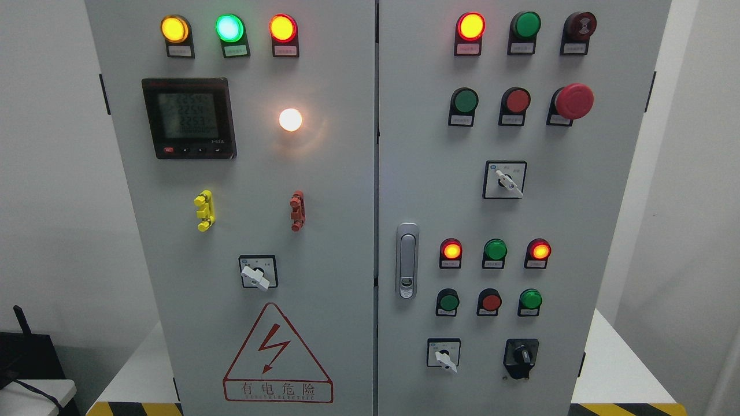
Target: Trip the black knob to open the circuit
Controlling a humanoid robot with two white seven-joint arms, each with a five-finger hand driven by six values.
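Observation:
A grey electrical cabinet (347, 190) with two doors fills the head view. The black knob (521, 356) sits low on the right door, on a black square base, its handle pointing roughly straight up and down. Neither of my hands nor any arm shows in the picture, and nothing touches the knob.
Left of the black knob is a white selector switch (444, 355); two more white selectors (505, 180) (257, 273) sit higher. Lit lamps, push buttons, a red mushroom stop button (573, 101), a digital meter (189, 118) and a door latch (407, 260) cover the panels. Hazard tape lines the floor.

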